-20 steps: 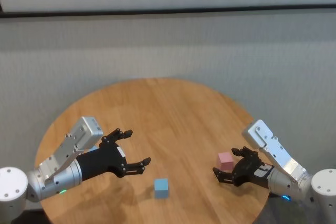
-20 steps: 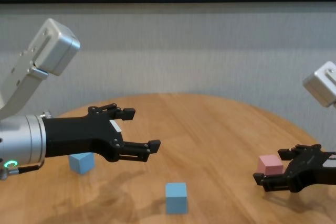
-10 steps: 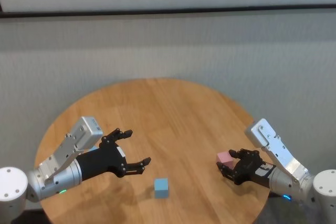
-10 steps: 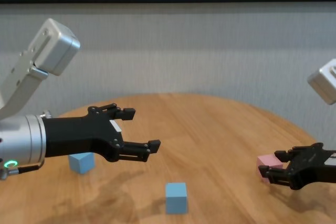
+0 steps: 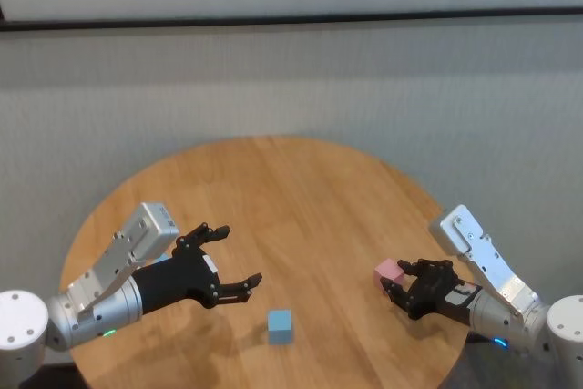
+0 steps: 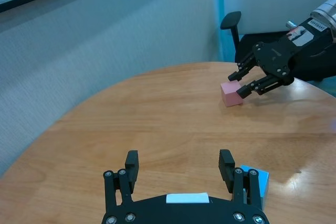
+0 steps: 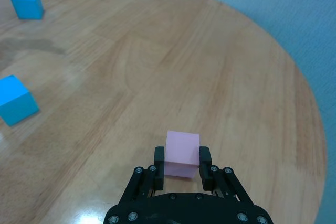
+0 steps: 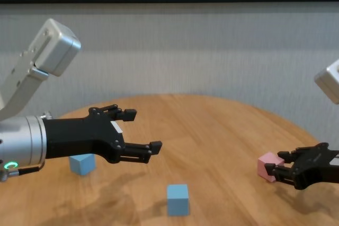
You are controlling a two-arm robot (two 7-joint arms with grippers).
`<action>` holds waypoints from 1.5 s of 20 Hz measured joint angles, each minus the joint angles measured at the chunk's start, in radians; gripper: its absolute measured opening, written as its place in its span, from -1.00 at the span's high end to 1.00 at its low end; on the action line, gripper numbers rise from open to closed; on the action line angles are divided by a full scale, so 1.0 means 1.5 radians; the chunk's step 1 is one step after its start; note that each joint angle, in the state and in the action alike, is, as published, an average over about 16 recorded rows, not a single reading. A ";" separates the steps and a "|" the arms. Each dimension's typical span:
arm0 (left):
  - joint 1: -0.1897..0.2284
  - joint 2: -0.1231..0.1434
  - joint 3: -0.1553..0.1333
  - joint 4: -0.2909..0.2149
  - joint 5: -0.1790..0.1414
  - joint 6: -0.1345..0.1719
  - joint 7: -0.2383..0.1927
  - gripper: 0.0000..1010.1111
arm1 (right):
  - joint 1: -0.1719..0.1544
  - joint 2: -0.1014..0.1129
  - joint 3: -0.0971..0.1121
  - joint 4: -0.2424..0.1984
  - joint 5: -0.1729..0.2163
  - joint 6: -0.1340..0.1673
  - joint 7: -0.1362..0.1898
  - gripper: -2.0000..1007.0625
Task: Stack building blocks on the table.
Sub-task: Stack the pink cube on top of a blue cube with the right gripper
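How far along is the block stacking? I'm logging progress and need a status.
Nothing is stacked yet: all three blocks sit apart. In hand: the right claw is shut on the pink block, which looks tilted at the table's right side. The left claw hovers open above the table. Left to do: bring the pink block, the near blue block and the far blue block into one stack.

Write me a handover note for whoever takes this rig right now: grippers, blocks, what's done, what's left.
Right gripper: shut on the pink block, low at the table's right side.
Left gripper: open, empty, hovering above the table's left side.
Blue block: near the middle of the table.
Second blue block: on the left, behind the left gripper.
Done: pink block gripped. No stack yet.
Left: place pink on a blue block, then add the third.
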 joint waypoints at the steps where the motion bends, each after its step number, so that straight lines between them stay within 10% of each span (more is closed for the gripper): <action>1: 0.000 0.000 0.000 0.000 0.000 0.000 0.000 -0.98 | -0.001 0.001 0.000 -0.002 0.000 -0.001 -0.001 0.25; 13: 0.000 0.000 0.000 0.000 0.000 0.000 0.000 -0.98 | 0.000 0.012 -0.006 -0.045 -0.014 -0.017 0.008 0.26; 30: 0.000 0.000 0.000 0.000 0.000 0.000 0.000 -0.98 | 0.048 -0.020 -0.071 -0.048 0.012 -0.072 0.086 0.26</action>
